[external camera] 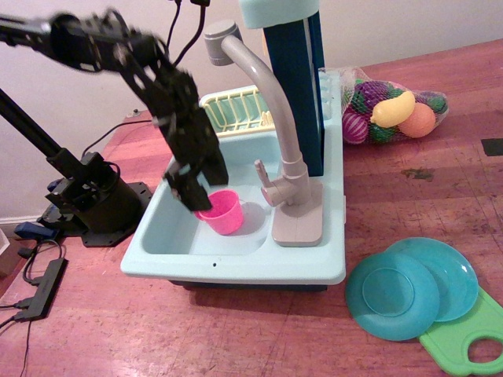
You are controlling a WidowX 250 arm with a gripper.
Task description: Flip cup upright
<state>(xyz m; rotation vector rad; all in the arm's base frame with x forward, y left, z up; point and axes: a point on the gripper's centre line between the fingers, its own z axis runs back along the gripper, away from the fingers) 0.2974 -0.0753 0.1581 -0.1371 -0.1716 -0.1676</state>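
The small bright pink cup is in the light blue toy sink basin, mouth facing up and tilted slightly. My black gripper is just above and left of the cup, at its rim, with the arm reaching in from the upper left. The arm is motion-blurred, and I cannot tell if the fingers still hold the rim. The cup's handle is hidden.
A grey faucet and its base stand right of the basin. A yellow dish rack sits behind. Two teal plates, a green board and a net bag of toy food lie to the right.
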